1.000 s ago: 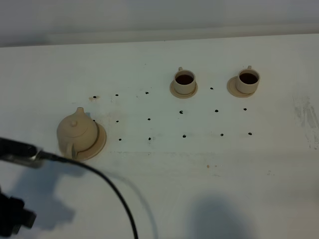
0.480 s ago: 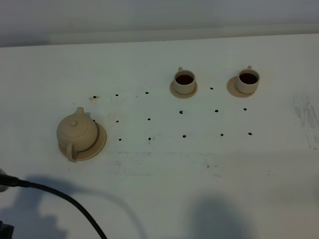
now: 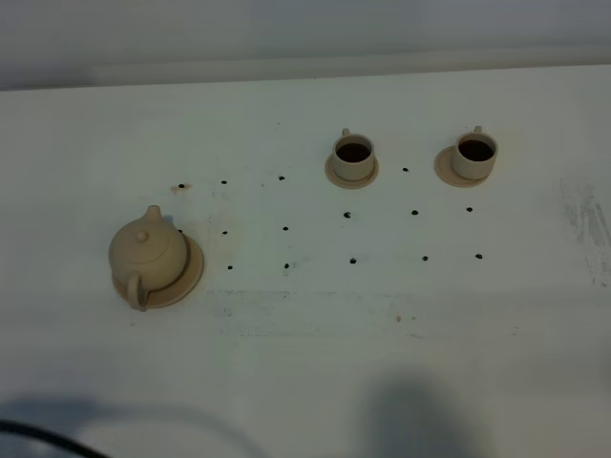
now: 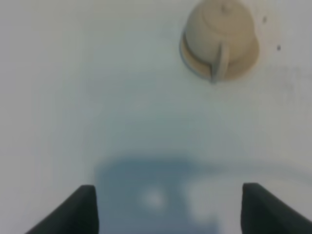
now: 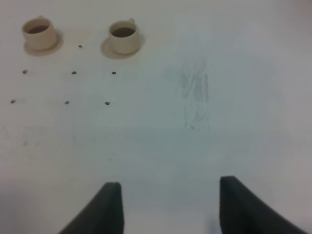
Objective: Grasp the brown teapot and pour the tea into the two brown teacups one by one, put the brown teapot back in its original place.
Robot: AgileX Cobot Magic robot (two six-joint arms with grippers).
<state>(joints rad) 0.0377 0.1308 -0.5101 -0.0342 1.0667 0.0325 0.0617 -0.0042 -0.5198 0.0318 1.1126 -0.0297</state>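
1. The brown teapot [image 3: 147, 252] sits upright on its large saucer [image 3: 191, 270] at the table's left, loop handle toward the near edge.
2. The two brown teacups [image 3: 353, 156] [image 3: 474, 153] stand on their small saucers at the far centre and far right, well apart from the pot. Both hold dark liquid.
3. Judgement: pouring and return appear complete; nothing seems left but clearing the arms.
4. The left gripper [image 4: 168, 204] has its fingers spread wide, holding nothing, well short of the teapot.
5. The right gripper [image 5: 168, 204] is likewise spread and empty.
6. Only the wrist views show the fingers; the high view shows only a cable [image 3: 38, 437].
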